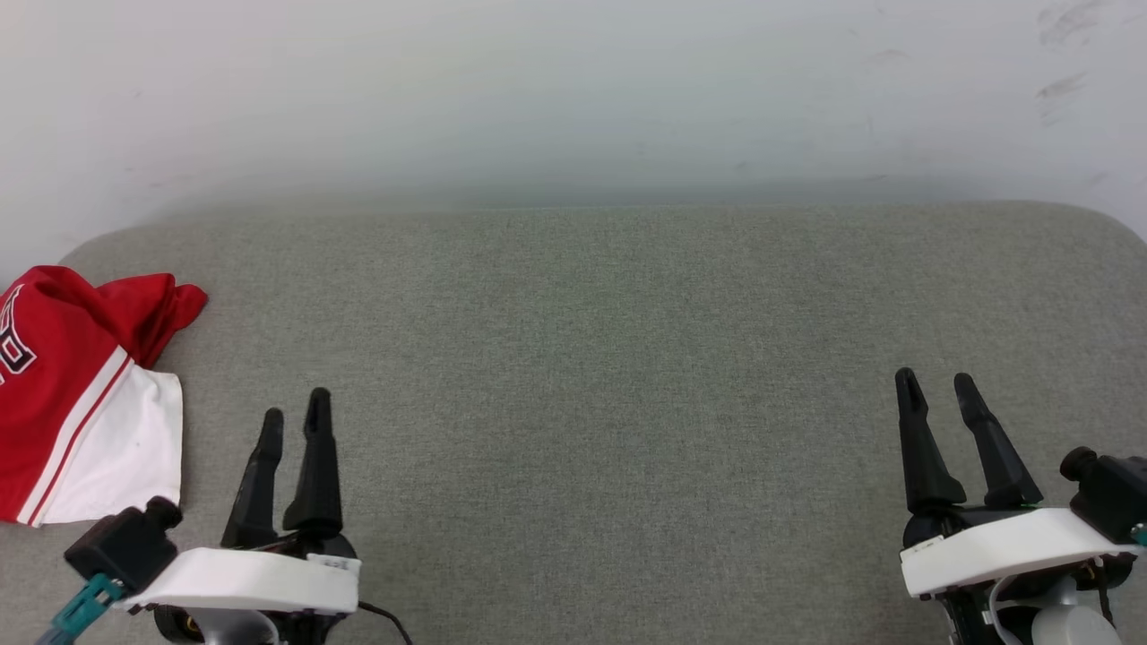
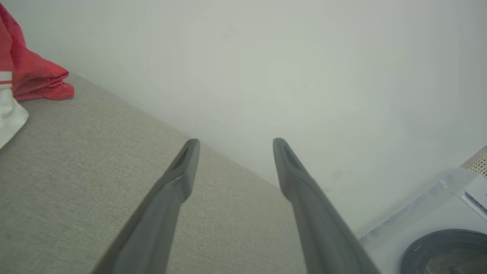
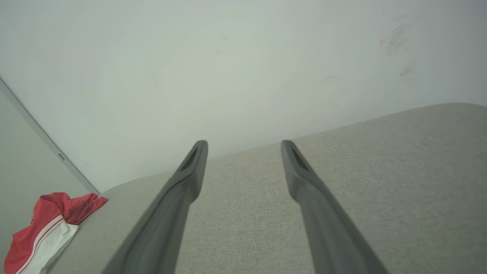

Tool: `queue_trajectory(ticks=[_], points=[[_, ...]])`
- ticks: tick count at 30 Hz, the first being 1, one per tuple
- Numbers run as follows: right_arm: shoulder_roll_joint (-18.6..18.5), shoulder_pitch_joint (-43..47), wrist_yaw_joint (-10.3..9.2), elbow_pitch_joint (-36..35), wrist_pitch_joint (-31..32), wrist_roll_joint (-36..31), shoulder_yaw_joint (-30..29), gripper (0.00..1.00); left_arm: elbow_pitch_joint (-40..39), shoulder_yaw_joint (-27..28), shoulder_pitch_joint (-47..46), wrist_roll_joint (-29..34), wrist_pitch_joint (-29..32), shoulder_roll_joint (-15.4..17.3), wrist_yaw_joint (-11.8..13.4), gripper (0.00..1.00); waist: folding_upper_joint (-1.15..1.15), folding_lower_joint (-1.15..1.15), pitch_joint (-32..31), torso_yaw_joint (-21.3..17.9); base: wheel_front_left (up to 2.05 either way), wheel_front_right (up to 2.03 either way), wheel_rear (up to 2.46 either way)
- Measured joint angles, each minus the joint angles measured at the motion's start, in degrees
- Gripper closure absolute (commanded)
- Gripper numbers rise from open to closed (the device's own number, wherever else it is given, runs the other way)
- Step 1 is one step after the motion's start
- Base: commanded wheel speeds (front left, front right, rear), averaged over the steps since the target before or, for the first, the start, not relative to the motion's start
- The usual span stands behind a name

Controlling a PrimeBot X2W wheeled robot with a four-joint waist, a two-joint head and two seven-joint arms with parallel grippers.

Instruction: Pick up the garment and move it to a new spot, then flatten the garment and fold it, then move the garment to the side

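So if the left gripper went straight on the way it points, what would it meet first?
The left gripper would probably reach the white wall, beyond the far edge of the grey padded surface; depth is unclear. The garment lies well to its left, off that line.

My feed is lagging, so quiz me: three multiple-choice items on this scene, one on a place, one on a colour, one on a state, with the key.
1. Where does the garment lie on the grey surface in the head view?
A. far left
B. centre
C. far right

2. What colour is its sleeve?
A. blue
B. white
C. black

3. How do the left gripper and right gripper stand?
A. both shut on cloth
B. one holds the garment
C. both open, empty

1 A: it lies bunched at the left edge.
2 B: white cloth adjoins the red body.
3 C: fingers apart, nothing between them.
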Motion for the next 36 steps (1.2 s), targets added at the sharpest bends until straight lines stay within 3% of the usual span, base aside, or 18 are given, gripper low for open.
queue_trajectory(ticks=[18, 36], points=[[0.0, 0.2, 0.0, 0.1, -2.8, -15.2, 0.0, 0.0, -3.5, -7.0, 1.1, 19.9, -2.8, 0.1, 2.4, 0.0, 0.0, 0.0, 0.6, -0.2, 0.0, 0.0, 0.0], [0.0, 0.2, 0.0, -1.0, -5.1, -26.0, 0.8, 0.0, -2.6, -11.1, 1.7, 30.6, -5.0, 2.1, 6.4, 0.0, 0.0, 0.0, 0.7, -0.5, 0.0, 0.0, 0.0]])
